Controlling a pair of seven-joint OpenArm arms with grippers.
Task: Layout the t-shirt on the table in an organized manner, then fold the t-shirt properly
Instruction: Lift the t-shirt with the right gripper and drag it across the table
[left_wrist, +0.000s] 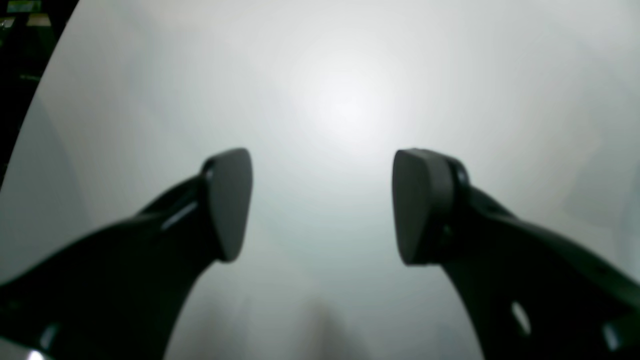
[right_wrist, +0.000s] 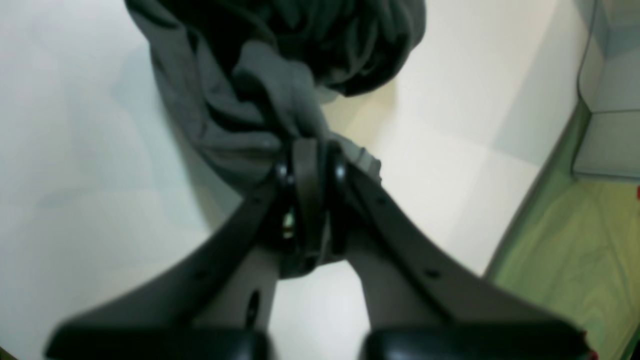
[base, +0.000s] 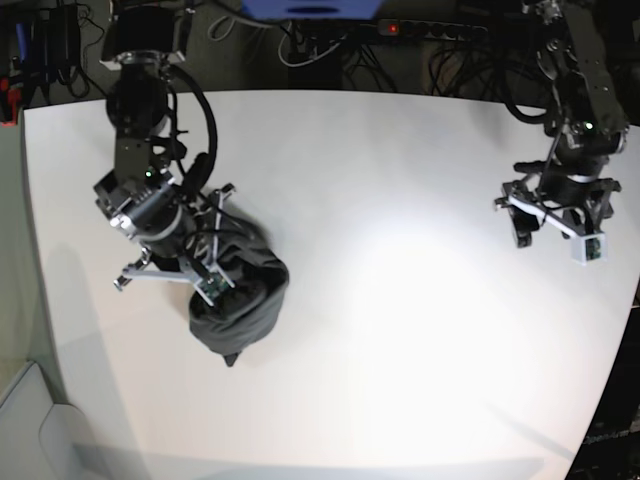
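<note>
One arm bends over the bunched t-shirt (base: 238, 300).

I am holding my right gripper (right_wrist: 310, 150) pressed fully together at the centre of the right wrist frame, its two dark fingers (right_wrist: 305, 170) meeting edge to edge and pinching a fold of the t-shirt (right_wrist: 280, 90). In the base frame this arm is reaching down from the upper left, wrist tilted. My left gripper (left_wrist: 322, 205) is standing spread wide with nothing between its pads (left_wrist: 230, 200). That arm is hanging at the right edge of the base frame, gripper pointing downward.
</note>
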